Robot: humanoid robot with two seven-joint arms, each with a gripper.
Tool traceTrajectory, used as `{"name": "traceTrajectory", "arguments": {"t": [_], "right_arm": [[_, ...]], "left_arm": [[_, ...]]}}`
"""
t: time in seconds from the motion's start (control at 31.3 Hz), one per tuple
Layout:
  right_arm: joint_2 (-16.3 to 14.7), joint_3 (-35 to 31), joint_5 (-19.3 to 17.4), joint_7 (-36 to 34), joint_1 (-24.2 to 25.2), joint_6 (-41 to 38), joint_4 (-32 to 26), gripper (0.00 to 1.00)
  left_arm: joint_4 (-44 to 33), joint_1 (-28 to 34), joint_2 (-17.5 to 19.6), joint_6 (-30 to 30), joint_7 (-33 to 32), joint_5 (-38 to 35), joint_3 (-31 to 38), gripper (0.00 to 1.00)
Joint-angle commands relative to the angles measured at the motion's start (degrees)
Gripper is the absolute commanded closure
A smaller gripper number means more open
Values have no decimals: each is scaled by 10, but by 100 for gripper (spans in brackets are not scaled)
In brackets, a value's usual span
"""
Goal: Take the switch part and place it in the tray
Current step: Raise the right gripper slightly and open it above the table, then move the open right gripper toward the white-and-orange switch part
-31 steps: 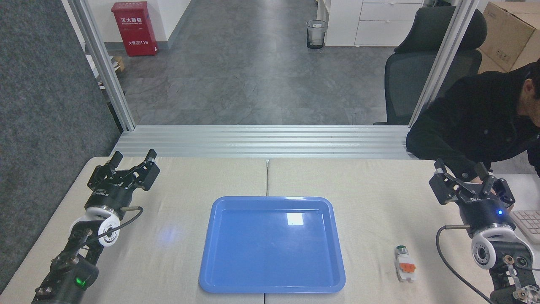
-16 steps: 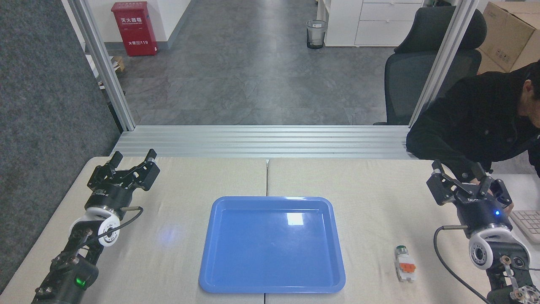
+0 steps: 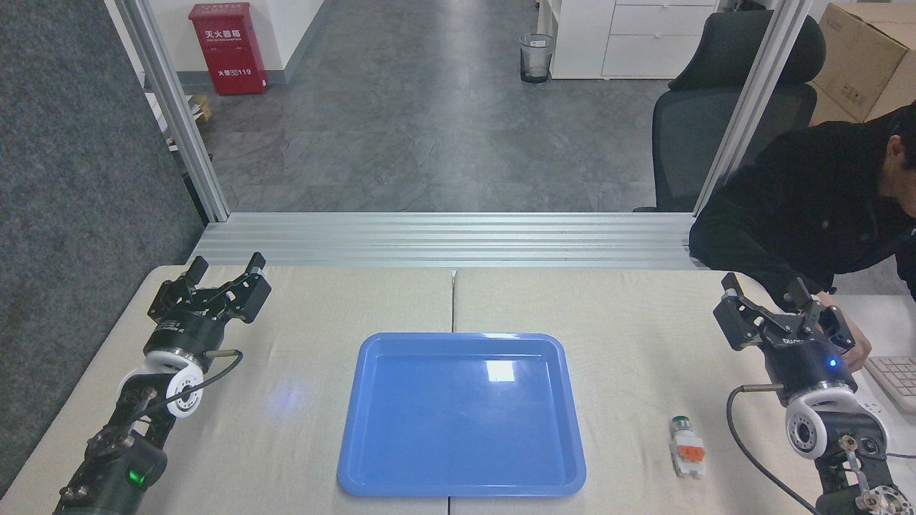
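Right gripper (image 3: 764, 292): fingers spread apart, holding nothing; raised over the table's right side, well back from the switch part
Left gripper (image 3: 224, 266): fingers apart, empty; over the far left of the table (image 3: 630, 315)
Switch part (image 3: 686, 447): lying flat on the table, just right of the tray; green-topped cap pointing away from the robot
Tray (image 3: 461, 490): blue, centred on the table's near edge; nothing in it
Person (image 3: 809, 207): dark sleeve at the far right, behind the right gripper
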Motion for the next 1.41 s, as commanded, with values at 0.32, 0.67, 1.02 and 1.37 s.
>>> {"name": "traceTrajectory", "arguments": {"t": [0.32, 0.67, 1.02, 1.37], "right_arm": [[5, -6, -5, 0, -3, -10, 0, 2], [5, -4, -6, 0, -6, -10, 0, 2], [9, -4, -16, 1, -40, -10, 0, 2], [6, -1, -16, 2, -40, -9, 0, 2]], "left_arm": [[0, 0, 0, -1, 0, 0, 0, 0], [0, 0, 0, 0, 0, 0, 0, 0], [0, 0, 0, 0, 0, 0, 0, 0], [0, 0, 0, -1, 0, 0, 0, 0]]}}
